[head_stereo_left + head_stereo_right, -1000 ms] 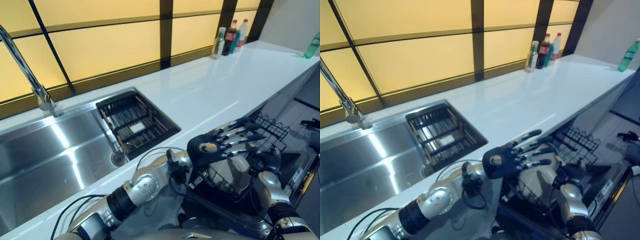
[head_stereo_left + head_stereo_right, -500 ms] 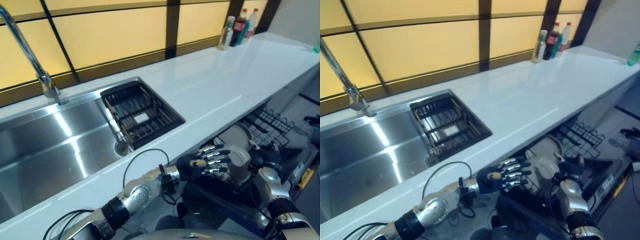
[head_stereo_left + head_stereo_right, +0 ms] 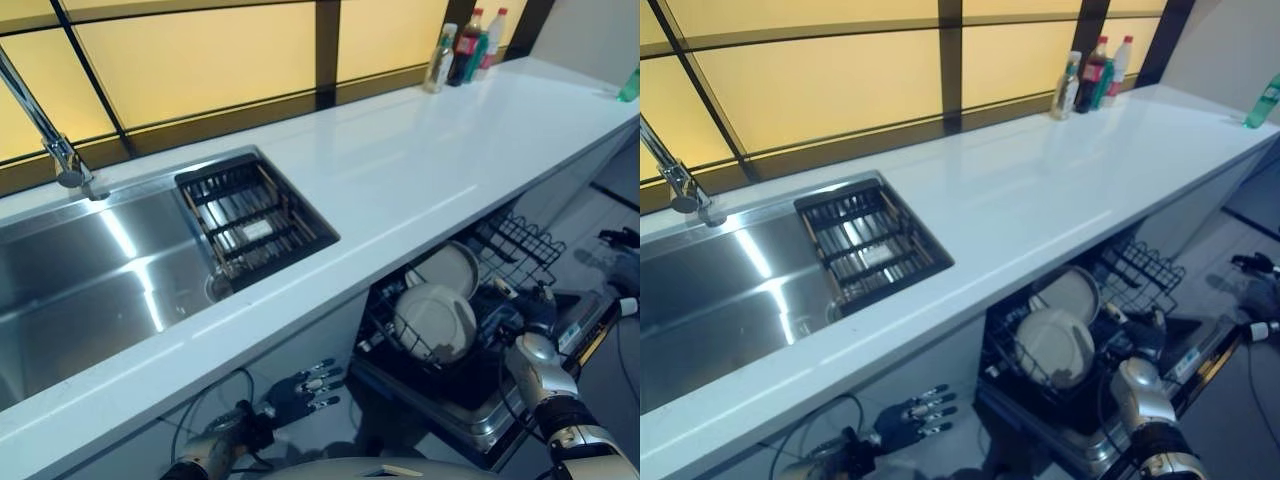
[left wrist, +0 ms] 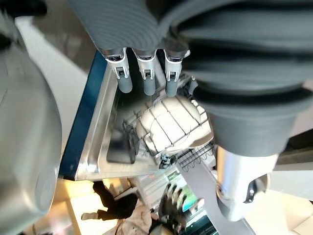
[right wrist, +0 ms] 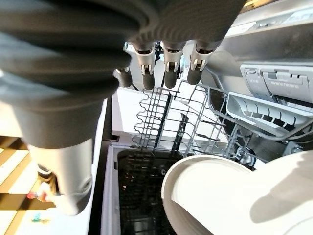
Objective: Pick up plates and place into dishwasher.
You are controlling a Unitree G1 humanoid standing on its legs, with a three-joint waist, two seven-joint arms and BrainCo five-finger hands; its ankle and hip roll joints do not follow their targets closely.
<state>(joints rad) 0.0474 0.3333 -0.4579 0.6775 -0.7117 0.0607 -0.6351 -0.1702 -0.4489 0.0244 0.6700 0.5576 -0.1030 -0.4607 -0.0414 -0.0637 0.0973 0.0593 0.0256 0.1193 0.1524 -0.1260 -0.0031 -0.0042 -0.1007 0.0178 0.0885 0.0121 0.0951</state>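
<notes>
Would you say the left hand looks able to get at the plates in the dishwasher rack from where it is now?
Probably yes. The left hand hangs open below the countertop, beside the pulled-out rack. The plates stand exposed at the rack's top, though the rack's wire side lies between them and the hand.

Plates [image 4: 171, 122] in rack [image 4: 146, 142] past hand [image 4: 146, 73]
</notes>
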